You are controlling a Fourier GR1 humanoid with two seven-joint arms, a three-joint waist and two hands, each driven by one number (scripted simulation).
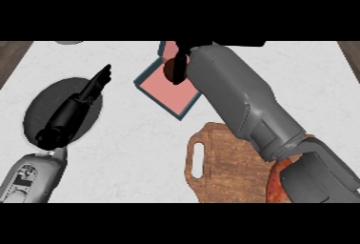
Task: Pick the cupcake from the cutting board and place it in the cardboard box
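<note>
A white marbled counter [134,143] fills the view, with strips of dark wood at its far left and far right corners. At the far centre lies the box [163,93], set at a slant, with a pink floor and teal walls. The right hand [184,59] is over the box's far part, its black fingers curled round the dark brown cupcake [172,70], which hangs above the pink floor. Its grey forearm [239,95] runs back across the wooden cutting board [225,152] at the near right, whose handle slot faces left. An orange-red thing [273,185] on the board is mostly hidden by the arm. At the left, the left hand [70,114] rests with straight fingers above a dark round plate [38,102].
</note>
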